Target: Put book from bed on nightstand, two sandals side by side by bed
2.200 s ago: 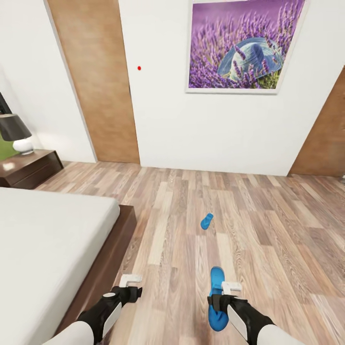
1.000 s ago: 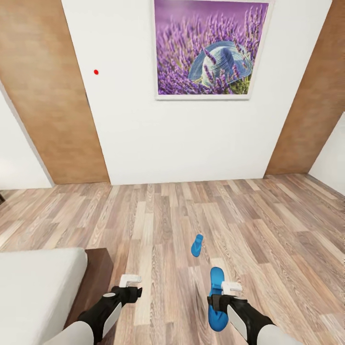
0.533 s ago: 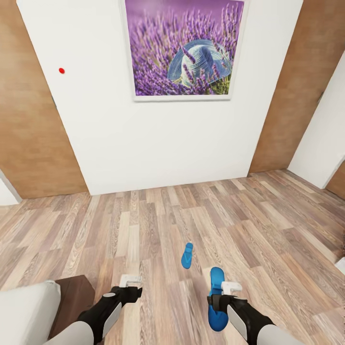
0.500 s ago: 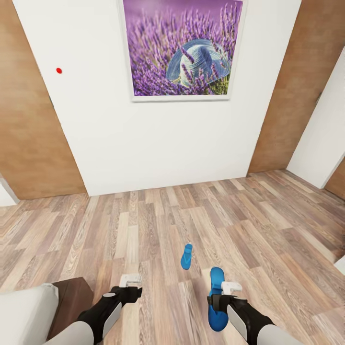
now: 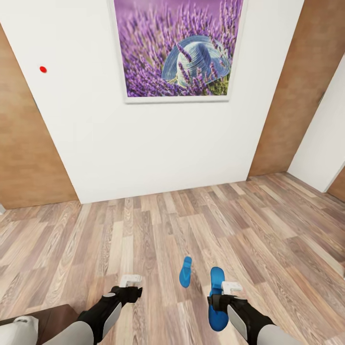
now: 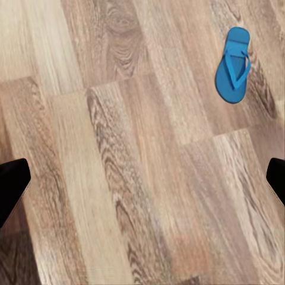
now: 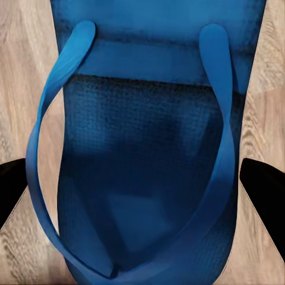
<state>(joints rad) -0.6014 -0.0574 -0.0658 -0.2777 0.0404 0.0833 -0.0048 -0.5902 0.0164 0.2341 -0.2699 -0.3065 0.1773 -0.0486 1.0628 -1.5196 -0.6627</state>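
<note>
My right gripper (image 5: 221, 298) is clamped on a blue sandal (image 5: 216, 298), its dark fingertips (image 7: 12, 187) pressed against either edge of the sole; up close the footbed looks finely textured, with a smooth Y-shaped strap (image 7: 44, 178). My left gripper (image 5: 130, 285) stands wide and holds nothing, its black fingertips (image 6: 10, 184) over bare wood-plank floor (image 6: 136, 178). The second sandal (image 5: 185, 271), same blue, thin and flat, lies on the planks between my two grippers, a little ahead of them. A corner of the bed (image 5: 33, 326), white mattress on dark wood, sits at my lower left. Ahead on the white wall hangs a lavender picture (image 5: 177, 48) between brown wooden doors (image 5: 292, 91).
</note>
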